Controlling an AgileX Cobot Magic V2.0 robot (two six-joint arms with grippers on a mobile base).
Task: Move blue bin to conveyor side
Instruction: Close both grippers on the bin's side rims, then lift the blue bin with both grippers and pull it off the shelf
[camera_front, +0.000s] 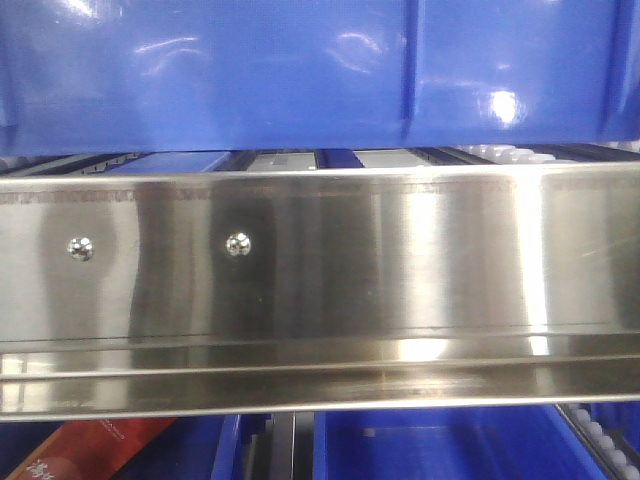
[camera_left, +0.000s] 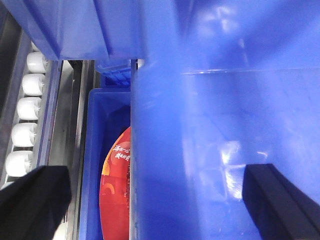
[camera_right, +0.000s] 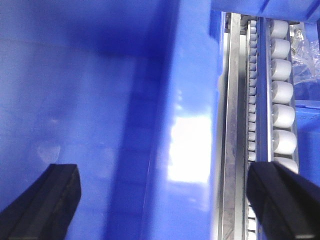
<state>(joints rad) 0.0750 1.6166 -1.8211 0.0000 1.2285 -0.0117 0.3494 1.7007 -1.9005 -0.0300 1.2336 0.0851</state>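
The blue bin (camera_front: 300, 70) fills the top of the front view, resting on the steel rack. In the left wrist view my left gripper (camera_left: 157, 200) is open, its black fingers (camera_left: 35, 200) straddling the blue bin's (camera_left: 210, 125) left wall, one outside and one inside. In the right wrist view my right gripper (camera_right: 165, 200) is open in the same way across the blue bin's (camera_right: 100, 100) right wall, with wide gaps on both sides. The conveyor is out of view.
A shiny stainless-steel rail (camera_front: 300, 260) crosses the front view just under the bin. White rollers (camera_left: 27, 100) (camera_right: 282, 100) run along both sides of the rack. On the shelf below sits a smaller blue bin (camera_left: 95, 130) holding red packets (camera_left: 117, 175).
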